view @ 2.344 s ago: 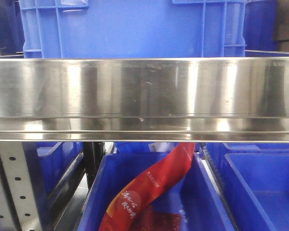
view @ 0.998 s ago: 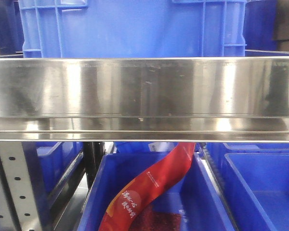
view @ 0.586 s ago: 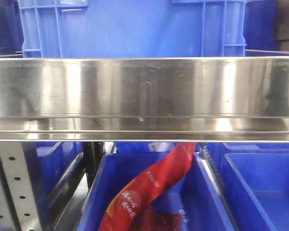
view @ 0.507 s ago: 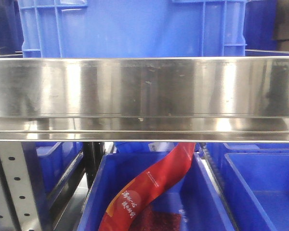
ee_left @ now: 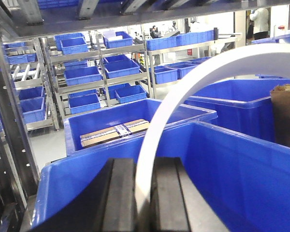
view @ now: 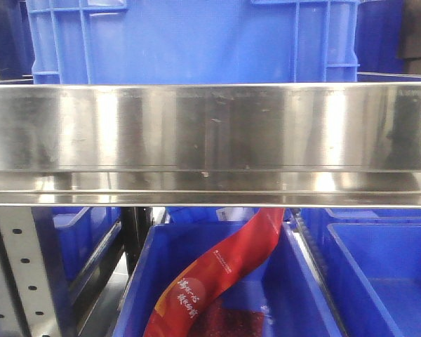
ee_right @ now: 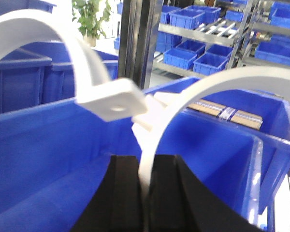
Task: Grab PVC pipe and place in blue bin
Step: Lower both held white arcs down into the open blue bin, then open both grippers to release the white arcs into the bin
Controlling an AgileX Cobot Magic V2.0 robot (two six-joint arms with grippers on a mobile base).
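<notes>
Left wrist view: the left gripper (ee_left: 144, 193) is pinched narrow on a white curved pipe (ee_left: 193, 79), which arcs up and right above the blue bin (ee_left: 241, 159). That bin's floor is hidden, so I cannot tell what is in it. The rear bin (ee_left: 183, 108) holds flat boxes (ee_left: 113, 133).

Right wrist view: the right gripper (ee_right: 144, 188) likewise clamps a white arc (ee_right: 208, 82). A tab (ee_right: 113, 104) with a hole meets it from the left, and I cannot tell whether all this is one piece. The side bin (ee_right: 273, 121) holds banded packs (ee_right: 232, 115).

The drop looks to be the step in hand. Bring both held ends low inside the walls and release them together, since a springy arc could bounce over the rim.

Front view: under the steel shelf (view: 210, 140), a low bin (view: 144, 281) holds a red pouch (view: 224, 270).
</notes>
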